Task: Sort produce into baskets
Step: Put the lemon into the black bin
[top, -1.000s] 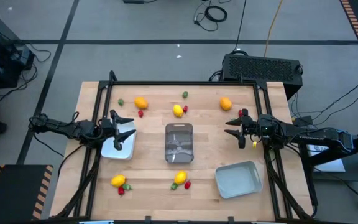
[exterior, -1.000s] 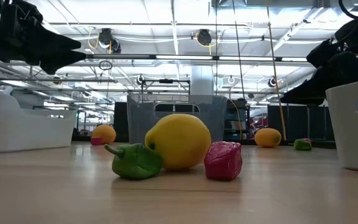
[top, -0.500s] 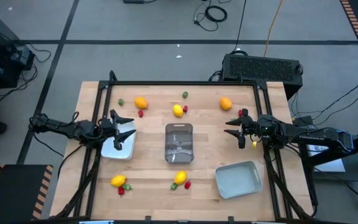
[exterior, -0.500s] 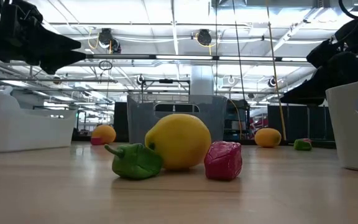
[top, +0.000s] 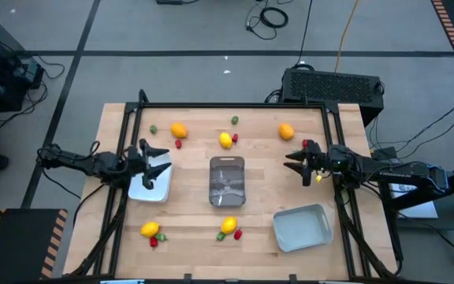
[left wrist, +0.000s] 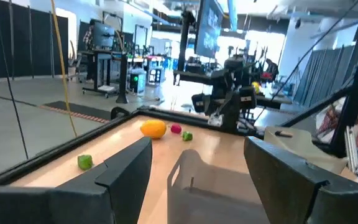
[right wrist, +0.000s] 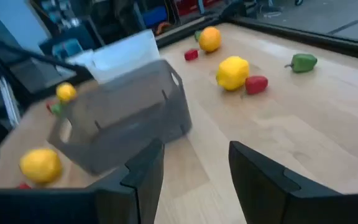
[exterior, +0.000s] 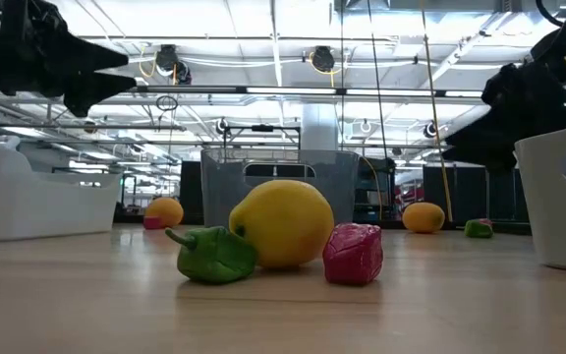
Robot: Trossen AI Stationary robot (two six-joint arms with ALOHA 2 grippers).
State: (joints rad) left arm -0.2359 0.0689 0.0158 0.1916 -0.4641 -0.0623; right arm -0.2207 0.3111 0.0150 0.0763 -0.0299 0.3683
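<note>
Three bins stand on the wooden table: a clear bin [top: 227, 180] in the middle, a white tray [top: 150, 187] at the left and a pale grey-blue tray [top: 302, 226] at the near right. Produce lies loose: an orange piece [top: 179, 130], a yellow one [top: 225, 140] and an orange one [top: 286, 132] toward the far side, and yellow ones [top: 150, 229] [top: 228, 225] near the front, each with small red and green pieces beside it. My left gripper [top: 166, 160] is open and empty over the white tray's far right corner. My right gripper [top: 290, 162] is open and empty, right of the clear bin.
A black frame [top: 235, 105] runs around the table's far and side edges. Bare wood lies between the clear bin and each gripper. In the low view a yellow piece [exterior: 281, 224], a green one [exterior: 214, 254] and a red one [exterior: 353, 253] sit close to the front edge.
My right gripper has turned a little, still open. Nothing on the table has moved.
</note>
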